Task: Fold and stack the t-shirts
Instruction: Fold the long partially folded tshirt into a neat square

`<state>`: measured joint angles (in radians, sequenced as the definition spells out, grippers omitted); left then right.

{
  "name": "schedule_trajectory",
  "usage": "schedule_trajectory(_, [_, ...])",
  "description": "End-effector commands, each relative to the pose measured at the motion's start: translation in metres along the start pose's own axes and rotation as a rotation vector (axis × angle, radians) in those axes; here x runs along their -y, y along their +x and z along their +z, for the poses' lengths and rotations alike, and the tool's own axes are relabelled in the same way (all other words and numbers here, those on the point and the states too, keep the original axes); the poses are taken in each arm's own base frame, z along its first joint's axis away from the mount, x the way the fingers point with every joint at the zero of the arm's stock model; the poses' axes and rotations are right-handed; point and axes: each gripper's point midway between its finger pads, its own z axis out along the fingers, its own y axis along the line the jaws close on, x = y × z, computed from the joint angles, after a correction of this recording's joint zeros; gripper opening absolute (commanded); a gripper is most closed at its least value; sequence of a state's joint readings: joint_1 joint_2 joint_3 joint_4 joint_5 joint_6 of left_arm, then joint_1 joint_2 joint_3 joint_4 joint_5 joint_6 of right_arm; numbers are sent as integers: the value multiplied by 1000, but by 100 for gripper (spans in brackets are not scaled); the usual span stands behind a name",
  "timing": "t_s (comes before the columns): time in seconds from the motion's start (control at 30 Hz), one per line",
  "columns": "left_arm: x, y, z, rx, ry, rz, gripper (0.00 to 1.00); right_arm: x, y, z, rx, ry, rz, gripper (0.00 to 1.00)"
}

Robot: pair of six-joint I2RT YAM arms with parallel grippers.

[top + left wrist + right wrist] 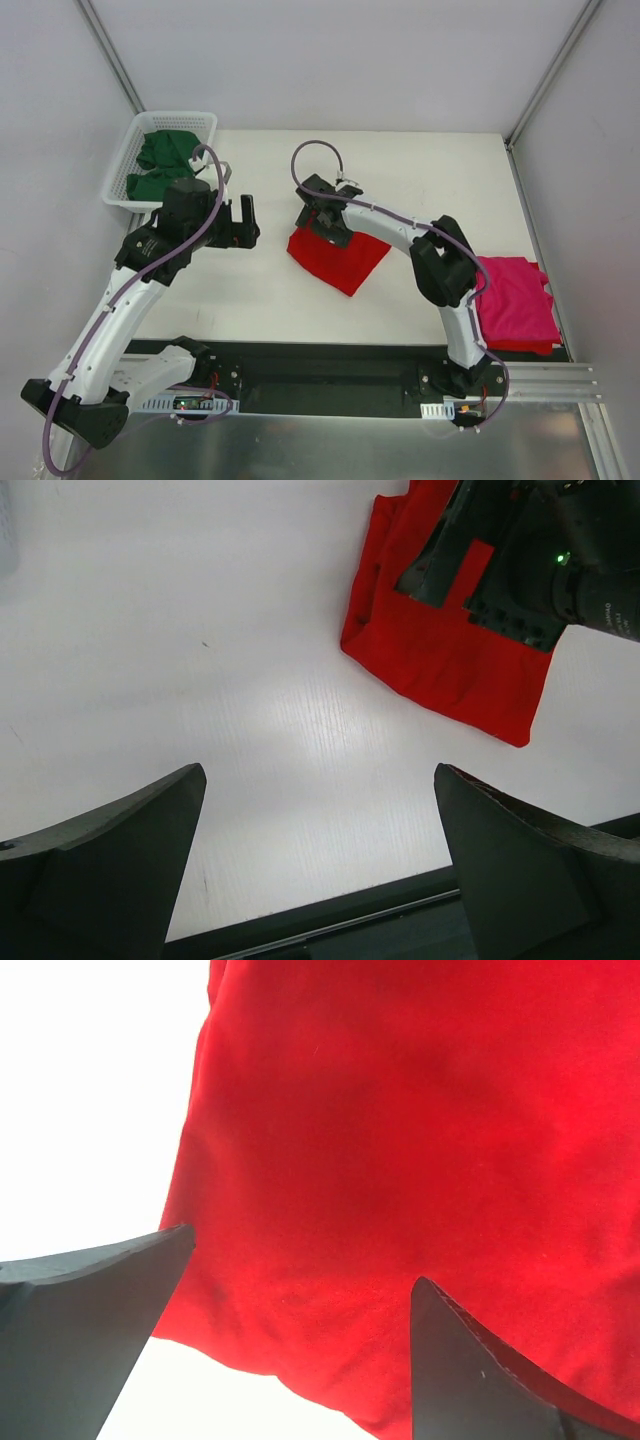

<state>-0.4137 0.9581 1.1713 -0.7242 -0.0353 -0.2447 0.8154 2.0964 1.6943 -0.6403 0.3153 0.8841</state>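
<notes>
No legible text; tiny white print on right wrist camera (604,598) unreadable.

Surface: white table (420,190), matte and flat.
Centre: red t-shirt (355,262), folded flat, one corner pointing toward the near edge.
Right edge: magenta t-shirt (515,295), folded, with a strip of red showing under its near side.
Far left corner: white lattice basket (180,117) (green t-shirts (160,165) bundled inside it, not on the table itself).

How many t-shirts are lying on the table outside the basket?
2: a red shirt mid-table under the right gripper, and a pink shirt at the right edge. A reddish strip under the pink one may be a third.
</notes>
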Motion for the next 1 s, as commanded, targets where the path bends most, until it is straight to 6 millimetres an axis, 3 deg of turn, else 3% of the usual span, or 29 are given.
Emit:
schedule_trajectory(0.0, [2,3,0,-5,10,13,99,-5,-33,-37,96,-39,122,97])
schedule_trajectory(0.03, [3,2,1,-8,14,15,99,-3,-38,-46,114,-49,135,97])
schedule_trajectory(0.13, [4,2,4,-17,18,14,99,19,-48,-43,164,5,188,96])
schedule_trajectory(0.3, [6,4,6,-29,25,13,99,47,-46,-20,118,79,300,96])
schedule_trajectory(0.57, [4,7,6,-33,21,21,99,50,-35,4,94,112,340,96])
schedule_trajectory(0.93, [2,9,8,-40,13,31,99,61,6,42,-35,186,306,96])
schedule_trajectory(0.97, [2,8,7,-36,11,30,100,55,5,41,-53,168,266,96])
